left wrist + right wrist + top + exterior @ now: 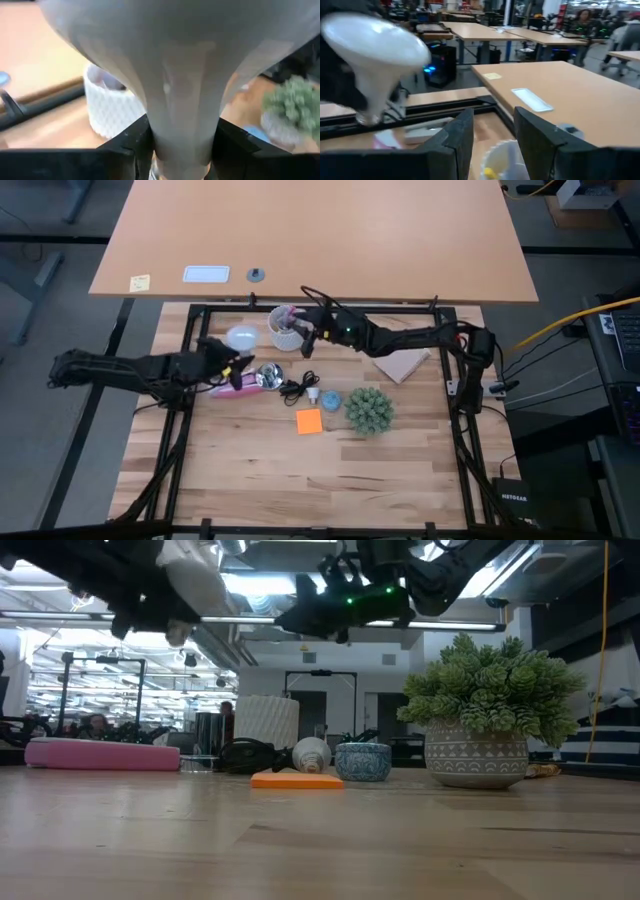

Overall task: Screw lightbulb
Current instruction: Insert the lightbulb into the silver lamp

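Note:
The white frosted lightbulb is in my left gripper, above the table's left middle. It fills the left wrist view and shows in the right wrist view. The shiny silver socket with its black cord lies on the table just right of my left gripper. My right gripper is open and empty. It hovers over the white cup of pens at the far middle. My left gripper pinches the bulb's narrow neck between its two fingers, just above the base. The fingers lie across the neck, and the dome points away from the gripper. The bulb is lifted clear of the table, dome tilted upward.
A pink block lies under my left gripper. A small white rounded thing, a blue bowl, an orange sticky note and a potted plant stand right of the socket. A cardboard piece lies under the right arm.

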